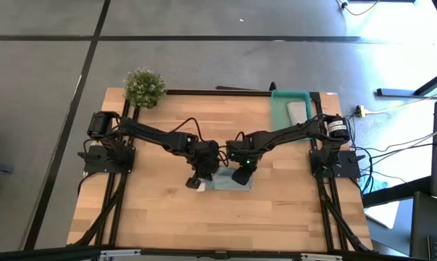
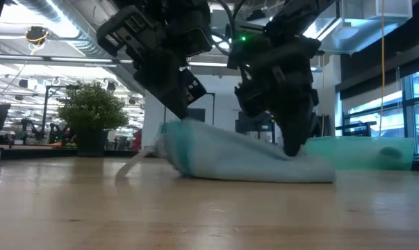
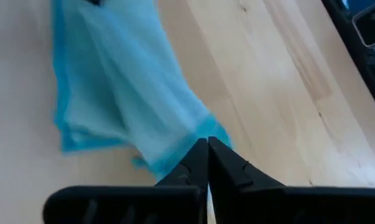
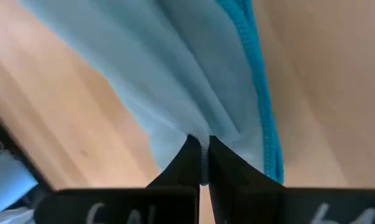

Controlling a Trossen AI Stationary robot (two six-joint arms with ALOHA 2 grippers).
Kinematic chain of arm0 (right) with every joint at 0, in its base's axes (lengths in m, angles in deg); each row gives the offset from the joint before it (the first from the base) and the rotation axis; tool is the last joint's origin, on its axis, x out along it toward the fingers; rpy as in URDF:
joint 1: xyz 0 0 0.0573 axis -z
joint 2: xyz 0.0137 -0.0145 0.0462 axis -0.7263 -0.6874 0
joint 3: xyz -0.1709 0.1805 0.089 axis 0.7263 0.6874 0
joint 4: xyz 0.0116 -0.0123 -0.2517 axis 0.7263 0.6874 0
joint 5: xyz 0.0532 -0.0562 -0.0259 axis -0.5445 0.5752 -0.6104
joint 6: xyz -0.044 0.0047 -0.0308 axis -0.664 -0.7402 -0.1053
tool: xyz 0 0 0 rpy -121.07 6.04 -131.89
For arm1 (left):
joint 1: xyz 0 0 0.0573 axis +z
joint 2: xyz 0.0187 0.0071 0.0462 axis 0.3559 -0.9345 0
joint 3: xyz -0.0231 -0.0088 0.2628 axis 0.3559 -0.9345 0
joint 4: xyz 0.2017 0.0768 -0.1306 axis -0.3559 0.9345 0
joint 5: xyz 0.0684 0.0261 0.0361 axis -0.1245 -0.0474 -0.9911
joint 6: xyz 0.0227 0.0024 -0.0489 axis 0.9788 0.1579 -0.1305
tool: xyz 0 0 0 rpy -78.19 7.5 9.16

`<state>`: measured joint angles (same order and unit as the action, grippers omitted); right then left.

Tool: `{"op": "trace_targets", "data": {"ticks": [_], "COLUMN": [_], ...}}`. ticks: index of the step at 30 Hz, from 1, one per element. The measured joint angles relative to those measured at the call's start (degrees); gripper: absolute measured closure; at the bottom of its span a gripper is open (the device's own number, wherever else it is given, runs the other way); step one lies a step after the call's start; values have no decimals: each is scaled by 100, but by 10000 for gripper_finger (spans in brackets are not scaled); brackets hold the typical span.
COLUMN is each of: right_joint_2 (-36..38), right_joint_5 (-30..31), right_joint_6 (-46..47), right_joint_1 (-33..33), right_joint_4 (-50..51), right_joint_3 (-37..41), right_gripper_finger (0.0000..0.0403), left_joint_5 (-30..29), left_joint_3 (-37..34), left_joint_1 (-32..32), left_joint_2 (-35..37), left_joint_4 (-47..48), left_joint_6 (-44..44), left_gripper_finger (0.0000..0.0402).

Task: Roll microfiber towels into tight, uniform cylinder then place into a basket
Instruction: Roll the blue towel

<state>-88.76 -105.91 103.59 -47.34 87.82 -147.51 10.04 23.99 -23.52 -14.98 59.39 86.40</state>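
At the centre of the high view, the left gripper (image 1: 197, 181) and the right gripper (image 1: 240, 176) each pinch closed on the light blue towel (image 1: 225, 183). To roll it tight, both should turn evenly together.

Looking straight down over the whole worktop (image 1: 153, 217); level across it from its edge. Wrist views close over the blue towel (image 3: 125, 99), shared by all.

No fully legible text in any view; white characters, partly cut off, on the gripper in the right wrist view.
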Motion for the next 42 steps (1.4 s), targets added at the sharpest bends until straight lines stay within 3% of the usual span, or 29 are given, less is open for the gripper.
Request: {"op": "trace_targets", "data": {"ticks": [4,9,16,22,30,34,42], "right_joint_2": [-14,-12,-21,-23,-25,-28,-28], "right_joint_5": [445,555,576,614,597,584,584], "right_joint_6": [-66,-62,-46,-47,-43,-38,-62], "right_joint_1": [-66,-51,-51,-57,-60,-58,-46], "right_joint_4": [45,-9,-48,-127,-217,-255,-370], "right_joint_3": [16,20,20,22,27,27,24], "right_gripper_finger": [392,392,392,392,392,392,392], "left_joint_5": [-149,-264,-586,-115,-372,-1019,-848], "left_joint_3": [-19,-19,-6,-9,-31,-32,-45], "left_joint_1": [-50,75,148,105,59,170,437], "left_joint_2": [-16,-13,141,247,-209,-306,-321], "left_joint_4": [-147,-198,636,1352,311,-27,-658], "left_joint_6": [101,56,-52,137,256,244,310], "left_gripper_finger": [401,401,401,401,401,401,401]}}
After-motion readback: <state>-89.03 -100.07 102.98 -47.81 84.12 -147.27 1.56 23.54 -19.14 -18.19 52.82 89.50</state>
